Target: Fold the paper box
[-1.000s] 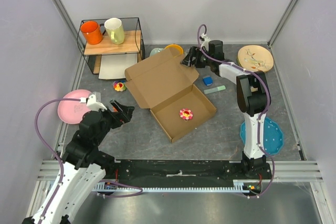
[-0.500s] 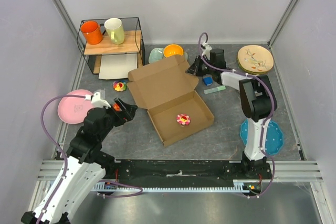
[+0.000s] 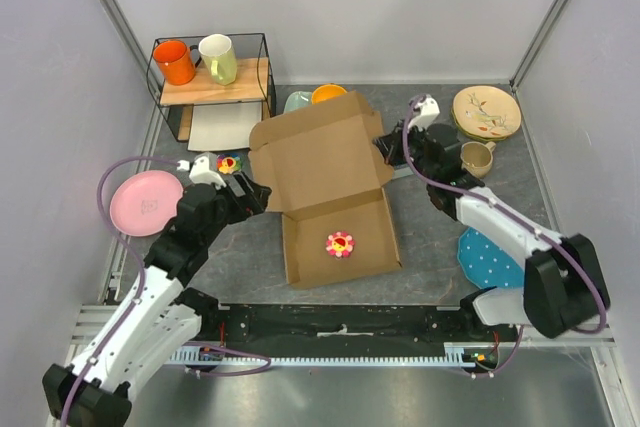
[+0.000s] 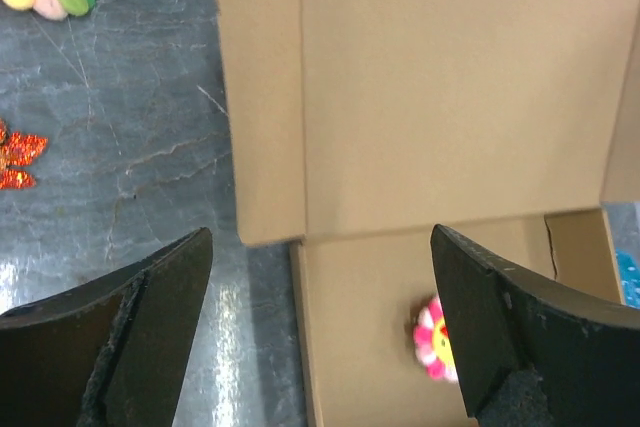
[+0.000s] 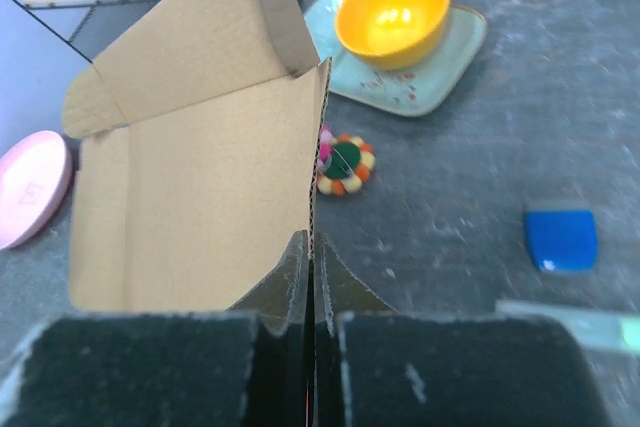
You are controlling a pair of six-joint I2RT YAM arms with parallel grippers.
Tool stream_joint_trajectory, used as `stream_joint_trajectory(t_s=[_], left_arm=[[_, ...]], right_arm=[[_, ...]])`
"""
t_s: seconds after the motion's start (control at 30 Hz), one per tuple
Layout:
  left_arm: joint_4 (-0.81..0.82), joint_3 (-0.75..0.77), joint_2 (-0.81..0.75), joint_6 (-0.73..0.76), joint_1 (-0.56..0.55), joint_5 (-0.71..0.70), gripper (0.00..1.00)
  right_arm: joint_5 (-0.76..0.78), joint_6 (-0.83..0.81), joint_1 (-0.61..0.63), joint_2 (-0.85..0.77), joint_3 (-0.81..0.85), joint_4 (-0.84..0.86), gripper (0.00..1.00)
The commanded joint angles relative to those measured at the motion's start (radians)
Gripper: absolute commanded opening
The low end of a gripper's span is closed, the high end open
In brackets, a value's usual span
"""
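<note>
Since a moment ago the paper box [image 3: 320, 152] has turned so it sits straighter in front of me, and my right gripper [image 5: 312, 245] has swung over and snapped tight on it. My left arm has come closer to the box too.

My right gripper pinches the thin right edge of the lid, and I can see the wavy lines inside the cardboard there. My left gripper [image 4: 320, 232] is stretched wide and holds nothing. It hangs just beside the left side of the box, above the spot where the lid meets the tray.

The box is plain brown cardboard, flat and smooth, in the middle of the grey, stone-looking surface [image 3: 250, 267]. Its shallow tray is closest to me, with a soft pink flower toy [image 3: 340, 244] inside. The big lid is open behind the tray, with small flaps at its sides.

Further back, a round toy with coloured petals [image 3: 229, 163] lies left of the lid. A shiny yellow bowl [image 5: 392, 12] sits on a pale green square plate [image 5: 440, 67]. At the far left, a black wire shelf [image 3: 250, 75] holds an orange mug [image 3: 175, 62] and a pale yellow mug [image 3: 220, 59] on a wooden board.
</note>
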Motion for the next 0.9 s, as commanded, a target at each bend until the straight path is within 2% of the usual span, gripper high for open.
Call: stream_joint_trajectory(t_s=[0.0,0.13,0.27,0.37,0.4,0.5,0.6,0.77,0.87], left_arm=[[0.165,-0.006,0.062,0.120,0.005,-0.014,0.97],[0.240,0.015,0.102,0.204,0.014,0.037,0.99],[0.218,0.081,0.223,0.293,0.042,0.098,0.99],[0.185,0.112,0.274,0.315,0.101,0.234,0.96],[0.184,0.112,0.295,0.309,0.121,0.326,0.95],[0.176,0.106,0.326,0.290,0.157,0.418,0.89],[0.148,0.103,0.363,0.298,0.161,0.458,0.87],[0.223,0.090,0.432,0.287,0.164,0.564,0.82],[0.214,0.109,0.499,0.290,0.164,0.581,0.80]], right_arm=[[0.147,0.000,0.029,-0.170,-0.170,0.005,0.00],[0.179,0.016,0.048,-0.315,-0.307,-0.012,0.00],[0.203,0.009,0.054,-0.440,-0.374,-0.041,0.00],[0.204,0.014,0.054,-0.494,-0.414,-0.052,0.00],[0.202,0.020,0.055,-0.504,-0.425,-0.052,0.00],[0.202,0.026,0.054,-0.531,-0.443,-0.052,0.00],[0.191,0.032,0.054,-0.539,-0.448,-0.044,0.00],[0.191,0.039,0.054,-0.530,-0.450,-0.032,0.00],[0.164,0.042,0.054,-0.533,-0.448,-0.033,0.00]])
